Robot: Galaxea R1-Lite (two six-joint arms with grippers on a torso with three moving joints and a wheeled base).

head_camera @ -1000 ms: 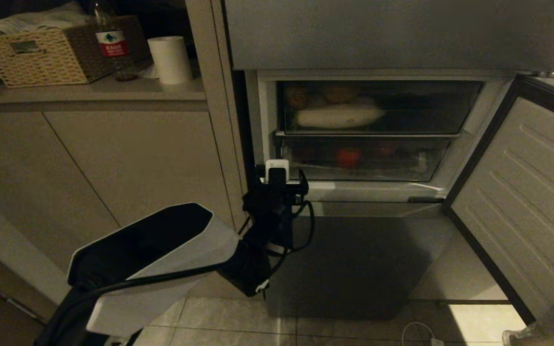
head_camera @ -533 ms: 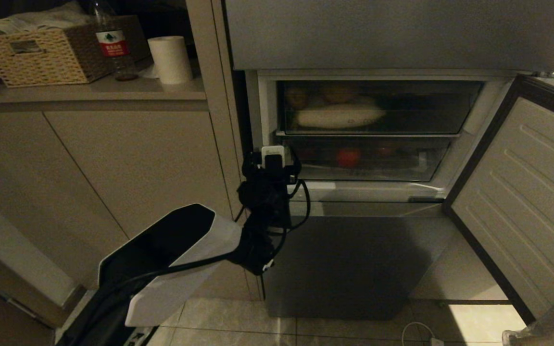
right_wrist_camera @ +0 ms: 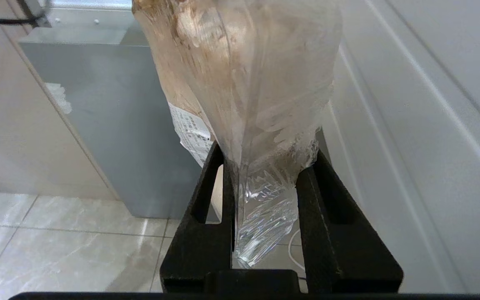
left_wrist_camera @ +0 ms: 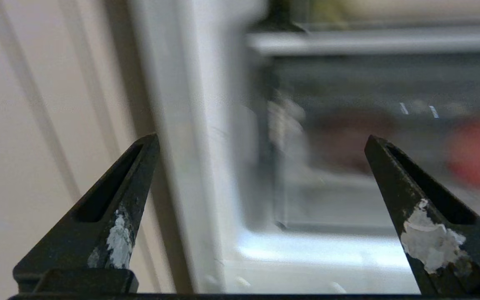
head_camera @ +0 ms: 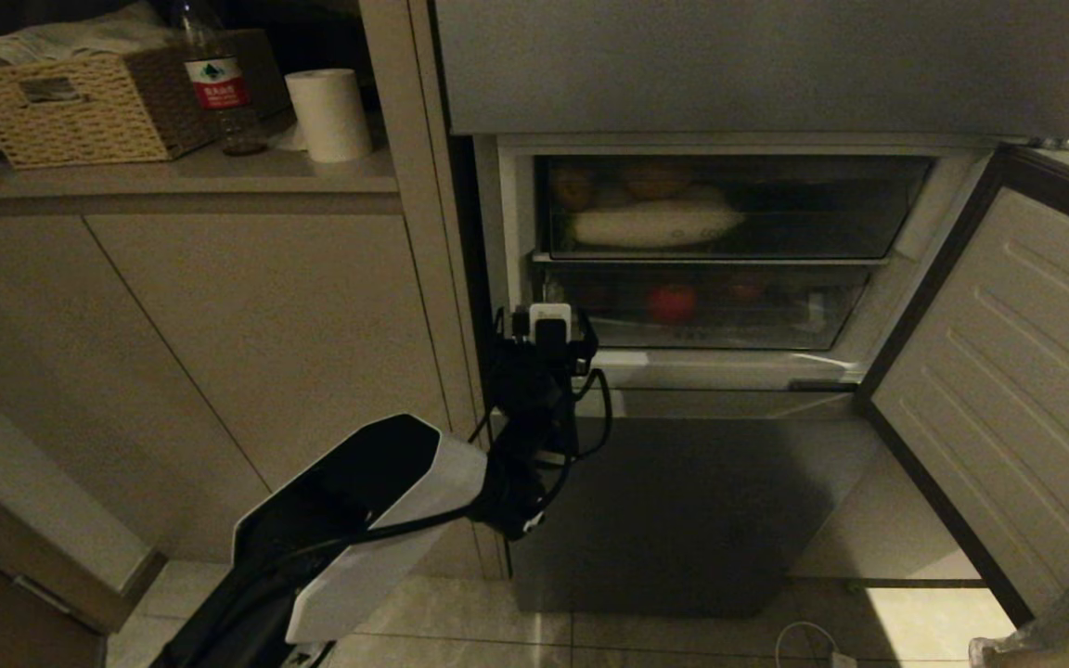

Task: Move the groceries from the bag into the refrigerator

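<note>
The refrigerator (head_camera: pixel 683 74) stands with its middle door (head_camera: pixel 1008 390) swung open to the right. Inside, two clear drawers show: the upper one (head_camera: pixel 776 209) holds a long pale item, the lower one (head_camera: pixel 757 311) something red. My left gripper (head_camera: pixel 546 320) hangs open and empty at the lower left corner of that opening; in the left wrist view the left gripper (left_wrist_camera: pixel 261 137) faces the white frame and the lower drawer. My right gripper (right_wrist_camera: pixel 267 152) is shut on a clear pack of pale beige groceries (right_wrist_camera: pixel 240 75), whose edge shows low beside the door (head_camera: pixel 1068 631). The bag is in view.
A counter at the left carries a wicker basket (head_camera: pixel 70 102), a water bottle with a red label (head_camera: pixel 214 83) and a paper roll (head_camera: pixel 328 113). Beige cupboard doors (head_camera: pixel 265 315) stand beside the left arm. A white cable (head_camera: pixel 808 640) lies on the tiled floor.
My left arm's elbow has swung right and in toward the fridge. Its gripper rose a little, then settled back by the lower drawer's left corner. The right gripper keeps its hold.
</note>
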